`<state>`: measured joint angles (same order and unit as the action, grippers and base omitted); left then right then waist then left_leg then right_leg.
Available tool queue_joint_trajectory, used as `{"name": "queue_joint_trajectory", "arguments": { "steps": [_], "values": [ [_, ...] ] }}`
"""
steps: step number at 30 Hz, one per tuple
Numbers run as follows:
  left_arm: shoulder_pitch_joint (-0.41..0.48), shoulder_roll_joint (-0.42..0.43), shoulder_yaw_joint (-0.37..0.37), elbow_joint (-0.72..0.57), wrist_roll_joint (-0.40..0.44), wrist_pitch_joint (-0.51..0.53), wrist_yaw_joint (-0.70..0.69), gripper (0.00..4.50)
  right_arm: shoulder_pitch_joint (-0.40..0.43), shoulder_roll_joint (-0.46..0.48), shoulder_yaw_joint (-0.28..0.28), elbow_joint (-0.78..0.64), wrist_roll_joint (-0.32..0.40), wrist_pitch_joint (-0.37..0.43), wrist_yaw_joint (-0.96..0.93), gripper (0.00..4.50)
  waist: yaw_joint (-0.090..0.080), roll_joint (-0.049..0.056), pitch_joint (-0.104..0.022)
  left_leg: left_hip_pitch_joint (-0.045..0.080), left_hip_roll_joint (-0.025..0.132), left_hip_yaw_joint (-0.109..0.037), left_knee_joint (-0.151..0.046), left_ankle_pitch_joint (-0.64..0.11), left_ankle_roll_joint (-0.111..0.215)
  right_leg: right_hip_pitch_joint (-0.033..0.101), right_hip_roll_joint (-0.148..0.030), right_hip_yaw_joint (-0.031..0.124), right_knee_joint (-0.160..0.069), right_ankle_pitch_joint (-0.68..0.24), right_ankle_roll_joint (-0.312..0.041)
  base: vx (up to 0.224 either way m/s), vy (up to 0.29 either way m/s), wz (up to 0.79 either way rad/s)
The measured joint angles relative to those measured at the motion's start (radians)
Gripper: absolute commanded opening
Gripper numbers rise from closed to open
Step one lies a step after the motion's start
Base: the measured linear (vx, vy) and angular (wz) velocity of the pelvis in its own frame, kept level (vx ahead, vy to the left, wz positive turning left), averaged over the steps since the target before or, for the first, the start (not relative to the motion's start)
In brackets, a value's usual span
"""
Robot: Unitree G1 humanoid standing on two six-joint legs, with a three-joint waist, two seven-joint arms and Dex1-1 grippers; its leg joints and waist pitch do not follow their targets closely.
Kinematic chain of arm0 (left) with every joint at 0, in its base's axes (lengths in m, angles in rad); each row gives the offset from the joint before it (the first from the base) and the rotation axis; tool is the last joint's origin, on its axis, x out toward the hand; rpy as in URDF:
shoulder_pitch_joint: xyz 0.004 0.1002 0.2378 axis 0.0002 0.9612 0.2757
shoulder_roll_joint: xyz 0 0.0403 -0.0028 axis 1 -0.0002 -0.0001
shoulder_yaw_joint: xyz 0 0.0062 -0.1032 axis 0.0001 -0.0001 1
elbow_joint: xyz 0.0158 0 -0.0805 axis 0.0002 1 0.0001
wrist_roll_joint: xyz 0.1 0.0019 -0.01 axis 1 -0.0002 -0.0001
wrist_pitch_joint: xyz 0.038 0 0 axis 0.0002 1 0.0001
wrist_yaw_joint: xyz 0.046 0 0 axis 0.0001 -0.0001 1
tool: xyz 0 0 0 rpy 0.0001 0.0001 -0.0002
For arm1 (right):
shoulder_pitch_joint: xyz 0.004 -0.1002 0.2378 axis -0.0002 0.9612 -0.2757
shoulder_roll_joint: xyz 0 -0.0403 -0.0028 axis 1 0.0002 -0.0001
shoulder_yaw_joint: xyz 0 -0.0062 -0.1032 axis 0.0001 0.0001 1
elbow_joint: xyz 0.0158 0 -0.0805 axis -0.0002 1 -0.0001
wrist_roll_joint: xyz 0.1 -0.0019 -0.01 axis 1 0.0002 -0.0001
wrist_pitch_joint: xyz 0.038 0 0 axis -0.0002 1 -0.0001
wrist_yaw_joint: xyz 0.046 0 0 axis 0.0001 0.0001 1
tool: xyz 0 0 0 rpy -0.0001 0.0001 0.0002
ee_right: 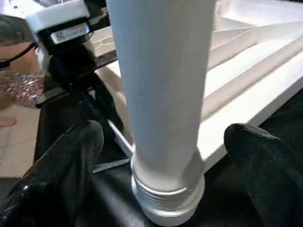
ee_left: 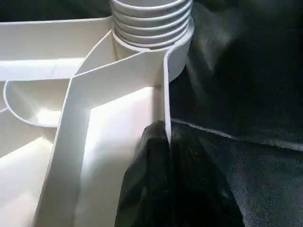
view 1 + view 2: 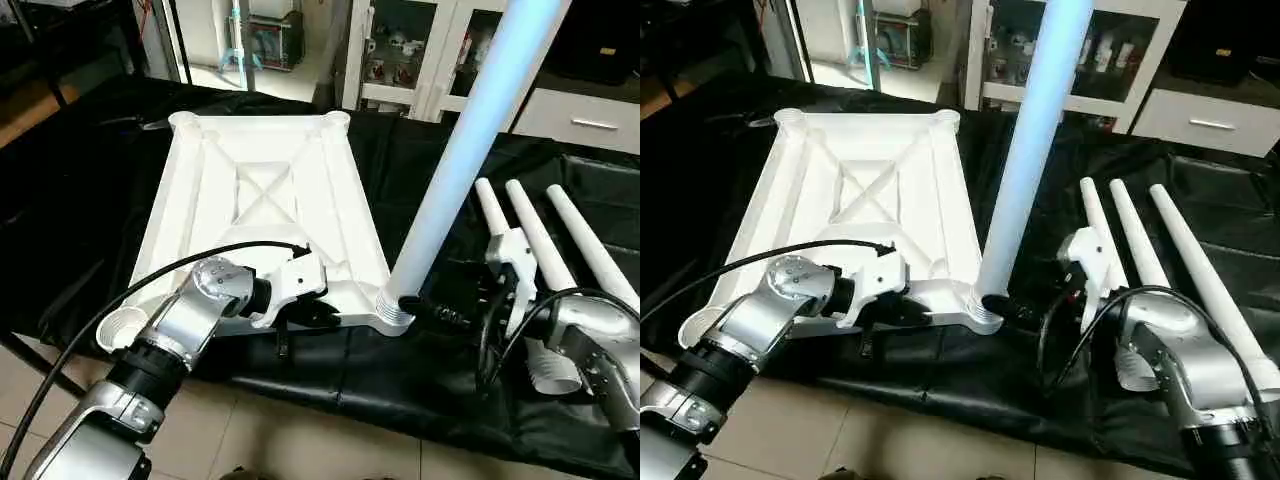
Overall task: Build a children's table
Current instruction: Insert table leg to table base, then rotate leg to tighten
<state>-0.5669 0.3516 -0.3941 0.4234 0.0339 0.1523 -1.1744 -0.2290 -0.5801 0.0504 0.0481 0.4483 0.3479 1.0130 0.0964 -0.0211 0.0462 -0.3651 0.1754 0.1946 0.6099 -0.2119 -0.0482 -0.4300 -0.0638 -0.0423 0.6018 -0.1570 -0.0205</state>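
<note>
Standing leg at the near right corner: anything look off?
Yes. The leg leans visibly to the right instead of standing square to the tabletop. At its base, thread rings still show above the corner socket, so it looks not fully seated. Three spare legs lie tidily on the black cloth.

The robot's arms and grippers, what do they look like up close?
Both forearms are rounded silver metal with black ribbed collars near the wrist. A white plastic housing carries each gripper's two black fingers: left gripper, right gripper. Black cables loop along each arm. A small printed label sits on the left gripper's housing in the right wrist view.
</note>
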Motion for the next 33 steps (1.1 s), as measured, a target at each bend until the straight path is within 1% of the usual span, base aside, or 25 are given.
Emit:
{"name": "queue_joint_trajectory", "arguments": {
  "steps": [5,6,9,12,14,16,19,21,24,26,33],
  "values": [
    [0.0,0.001,-0.002,0.0,0.0,-0.003,-0.006,0.0,-0.025,-0.004,0.013,0.036,-0.01,-0.004,0.045,4.01,0.001,0.0,0.0,0.0,0.0,0.0,0.001,0.0,0.0,0.0,0.0,0.0,0.0,0.0,0.0,0.0,0.0,0.0],
    [0.0,0.001,-0.002,0.0,0.0,-0.003,-0.009,0.0,-0.026,-0.004,0.018,0.041,-0.01,-0.005,0.052,3.75,0.001,0.0,0.0,0.0,0.0,0.0,0.001,0.0,0.0,0.0,0.0,0.0,0.0,0.0,0.0,0.0,0.0,0.0],
    [0.001,0.002,-0.002,0.0,0.0,-0.005,-0.01,0.0,-0.032,-0.007,0.03,0.054,-0.012,-0.007,0.075,3.61,0.002,0.0,0.0,0.0,0.0,0.0,0.001,0.0,0.0,0.0,-0.001,0.0,0.0,0.0,0.0,0.0,0.0,0.0],
    [0.003,0.004,-0.002,-0.003,0.0,-0.005,-0.011,0.0,-0.048,-0.011,0.036,0.069,-0.02,-0.01,0.1,3.25,0.002,0.0,0.0,0.0,0.0,0.0,0.001,0.0,0.001,0.0,-0.001,0.0,0.001,0.0,0.0,0.0,0.0,0.0],
    [0.006,0.005,-0.003,-0.008,0.0,-0.005,-0.014,0.0,-0.06,-0.012,0.037,0.092,-0.028,-0.013,0.114,3.14,0.002,0.0,0.0,0.0,0.0,0.0,0.001,0.0,0.001,0.0,-0.001,-0.001,0.001,0.0,0.0,0.0,0.0,0.0],
    [0.007,0.006,-0.005,-0.011,0.0,-0.005,-0.019,0.0,-0.07,-0.012,0.043,0.115,-0.032,-0.026,0.124,2.86,0.003,0.0,0.0,0.0,0.0,0.0,0.001,0.001,0.001,0.0,-0.001,0.0,0.001,0.0,0.0,0.0,0.0,0.0],
    [0.008,0.006,-0.005,-0.013,0.0,-0.005,-0.019,0.0,-0.083,-0.012,0.052,0.126,-0.033,-0.034,0.132,2.76,0.004,0.0,0.0,0.0,0.0,0.0,0.001,0.001,0.001,0.0,-0.001,-0.001,0.002,0.0,0.0,0.0,0.0,0.0],
    [0.008,0.006,-0.006,-0.013,0.0,-0.005,-0.02,0.0,-0.086,-0.012,0.057,0.131,-0.034,-0.036,0.134,2.48,0.005,0.0,0.0,0.0,0.0,0.0,0.002,0.001,0.001,0.0,-0.001,-0.001,0.002,0.0,0.0,0.0,0.0,0.0],
    [0.008,0.008,-0.006,-0.014,0.0,-0.005,-0.024,0.0,-0.092,-0.011,0.058,0.148,-0.052,-0.047,0.153,2.29,0.005,0.0,0.0,0.0,0.0,0.0,0.002,0.001,0.001,0.0,-0.001,-0.001,0.002,0.0,0.0,0.0,0.0,0.0],
    [0.008,0.008,-0.006,-0.014,0.0,-0.005,-0.023,0.0,-0.1,-0.012,0.059,0.159,-0.057,-0.05,0.163,2.06,0.005,0.0,0.0,0.0,0.0,0.0,0.003,0.001,0.001,0.0,-0.001,-0.001,0.003,0.0,0.0,0.0,0.0,0.0],
    [0.009,0.012,-0.006,-0.014,0.0,-0.005,-0.031,0.0,-0.106,-0.013,0.069,0.167,-0.063,-0.068,0.177,1.93,0.005,0.0,0.0,0.0,0.0,0.0,0.005,0.0,0.001,0.0,-0.001,0.0,0.005,0.0,0.0,0.0,0.0,0.0]
  ]
}}
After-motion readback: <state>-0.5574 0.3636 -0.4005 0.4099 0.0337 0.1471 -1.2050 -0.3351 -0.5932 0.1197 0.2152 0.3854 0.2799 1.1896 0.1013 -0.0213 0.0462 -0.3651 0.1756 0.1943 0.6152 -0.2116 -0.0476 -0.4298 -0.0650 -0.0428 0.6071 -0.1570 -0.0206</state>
